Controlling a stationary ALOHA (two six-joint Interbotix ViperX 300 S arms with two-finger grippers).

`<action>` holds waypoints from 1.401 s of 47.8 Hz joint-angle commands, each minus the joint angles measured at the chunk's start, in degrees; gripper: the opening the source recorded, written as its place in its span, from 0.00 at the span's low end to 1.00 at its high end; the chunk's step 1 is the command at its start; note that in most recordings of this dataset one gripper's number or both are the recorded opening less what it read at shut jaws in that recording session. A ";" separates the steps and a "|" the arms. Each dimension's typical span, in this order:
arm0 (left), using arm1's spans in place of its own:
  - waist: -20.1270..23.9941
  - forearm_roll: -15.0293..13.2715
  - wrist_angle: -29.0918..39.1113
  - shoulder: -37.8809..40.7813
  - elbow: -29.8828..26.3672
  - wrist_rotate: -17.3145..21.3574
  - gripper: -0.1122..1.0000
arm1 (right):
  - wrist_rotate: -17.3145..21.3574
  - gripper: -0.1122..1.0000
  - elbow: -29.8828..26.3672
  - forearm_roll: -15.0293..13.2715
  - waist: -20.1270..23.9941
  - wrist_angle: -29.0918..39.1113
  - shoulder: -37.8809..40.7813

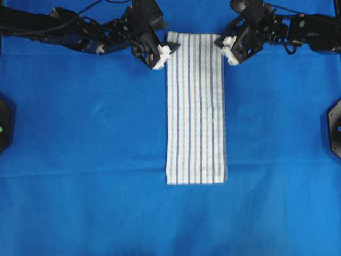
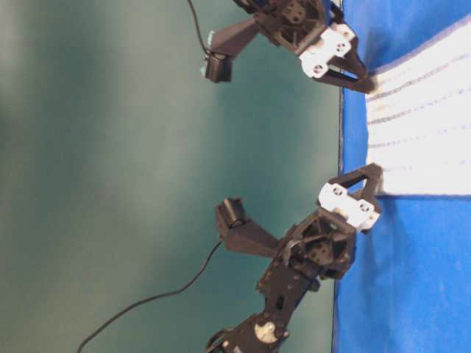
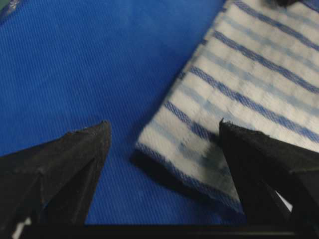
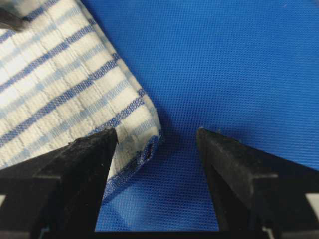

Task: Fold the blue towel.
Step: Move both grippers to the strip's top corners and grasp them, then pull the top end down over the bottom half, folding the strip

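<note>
Right now the blue-striped white towel (image 1: pixel 195 106) lies flat as a long narrow strip on the blue tablecloth (image 1: pixel 80 160) that covers the bench, running from the top centre of the overhead view down past the middle. My left tool (image 1: pixel 161 56) sits at the towel's upper left corner, jaws spread wide; in its wrist view the corner (image 3: pixel 164 159) lies between the two dark fingers (image 3: pixel 75 164), the right one over the cloth's edge. My right tool (image 1: pixel 230 49) is at the upper right corner, also wide open, and its wrist view shows that corner (image 4: pixel 144 144) just beside the left finger (image 4: pixel 75 174). Neither tool holds anything.
</note>
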 commanded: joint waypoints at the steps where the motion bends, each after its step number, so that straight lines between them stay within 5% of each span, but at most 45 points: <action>1: 0.18 -0.09 0.00 -0.44 -1.58 0.00 0.92 | -0.09 0.69 -1.32 0.00 -0.09 -0.53 0.09; 7: 0.53 -0.09 0.00 -0.44 -1.58 0.00 0.89 | -0.09 0.69 -1.41 0.00 -0.09 -0.53 0.97; 13: 0.35 -0.09 0.70 -0.35 -1.49 0.18 0.74 | -0.26 0.65 -1.32 -0.26 0.18 -0.62 1.14; 23: -0.97 0.09 1.58 -0.35 -1.49 1.32 0.26 | -0.26 0.18 -1.32 -0.62 1.23 -0.62 1.14; 27: -0.97 0.18 1.67 -0.35 -1.49 1.49 0.14 | -0.26 0.17 -1.32 -0.62 1.41 -0.79 1.14; 67: 0.44 0.18 4.31 -3.69 -5.54 4.04 0.13 | 0.09 0.17 -1.58 -0.44 -0.44 1.14 -4.66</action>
